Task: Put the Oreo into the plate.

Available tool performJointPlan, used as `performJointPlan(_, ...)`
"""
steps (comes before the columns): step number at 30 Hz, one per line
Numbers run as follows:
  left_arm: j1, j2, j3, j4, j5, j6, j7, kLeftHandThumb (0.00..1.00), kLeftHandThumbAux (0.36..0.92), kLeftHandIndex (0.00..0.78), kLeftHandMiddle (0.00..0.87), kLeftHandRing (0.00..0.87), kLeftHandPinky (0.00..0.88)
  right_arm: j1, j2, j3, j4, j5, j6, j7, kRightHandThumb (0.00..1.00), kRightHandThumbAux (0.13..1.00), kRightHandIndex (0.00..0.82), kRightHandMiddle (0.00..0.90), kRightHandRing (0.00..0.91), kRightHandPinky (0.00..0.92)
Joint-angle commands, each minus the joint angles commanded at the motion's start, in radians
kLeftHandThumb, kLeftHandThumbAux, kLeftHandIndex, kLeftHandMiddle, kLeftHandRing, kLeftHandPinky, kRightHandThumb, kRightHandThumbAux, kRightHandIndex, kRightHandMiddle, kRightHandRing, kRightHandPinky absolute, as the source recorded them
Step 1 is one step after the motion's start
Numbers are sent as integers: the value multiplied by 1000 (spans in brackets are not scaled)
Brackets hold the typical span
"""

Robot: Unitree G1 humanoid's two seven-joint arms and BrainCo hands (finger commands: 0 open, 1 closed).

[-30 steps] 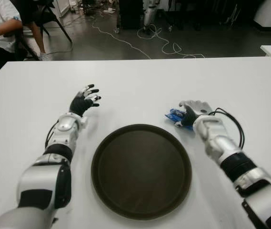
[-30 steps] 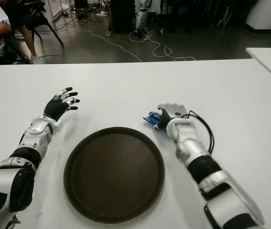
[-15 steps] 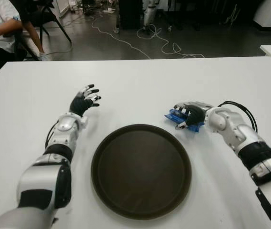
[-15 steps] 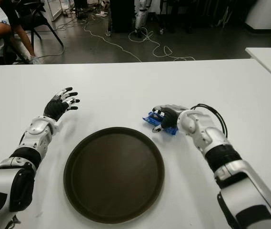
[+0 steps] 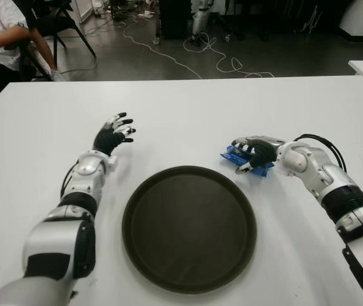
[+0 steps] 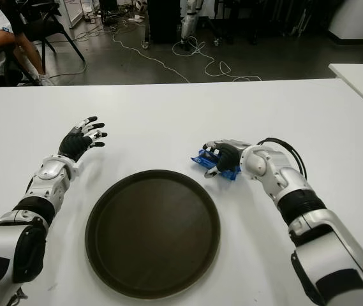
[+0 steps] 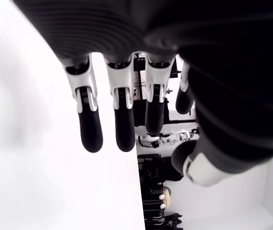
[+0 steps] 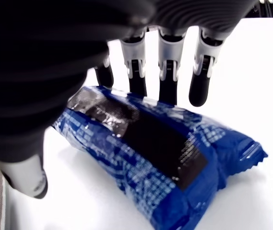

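My right hand [image 5: 252, 155] cups over the blue Oreo packet [image 8: 165, 158] on the white surface [image 5: 187, 108], just beyond the far-right rim of the dark round plate [image 5: 189, 228]. The wrist view shows the fingers [image 8: 167, 72] draped across the far side of the wrapper and the thumb low on the near side, not yet closed: the packet lies flat, not lifted, and I judge the grasp unfinished. My left hand [image 5: 113, 136] shows far left of the plate, fingers spread and holding nothing.

The risk I see is the slick wrapper. If the fingers curl before the thumb gets under the edge, the packet may skid away across the surface or squirt out sideways. A pinch on the crimped end alone could let it swing and drop short of the plate's rim. Squeezing hard may crush the biscuits inside.
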Motion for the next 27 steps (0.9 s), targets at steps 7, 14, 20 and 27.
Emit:
performJointPlan(7,0,0,0,0,0,0,-2,42,744,105,187,250,334,2,-4,-2,-12,12,11,12,186,686,156,309,353,352)
performJointPlan(14,0,1,-2,0,3,-3,5,46,751,110,198,255,336,1,-17,3,-13,6,-15,-8,366,710,136,314,354,345)
performJointPlan(20,0,0,-4,0,7,-6,11,41,742,116,204,252,319,8,-18,-4,-18,6,-15,-32,398,684,132,293,325,320)
performJointPlan(27,0,-1,-3,0,4,-4,9,43,726,114,200,251,328,15,-19,-10,-31,9,3,-36,354,654,125,267,300,308)
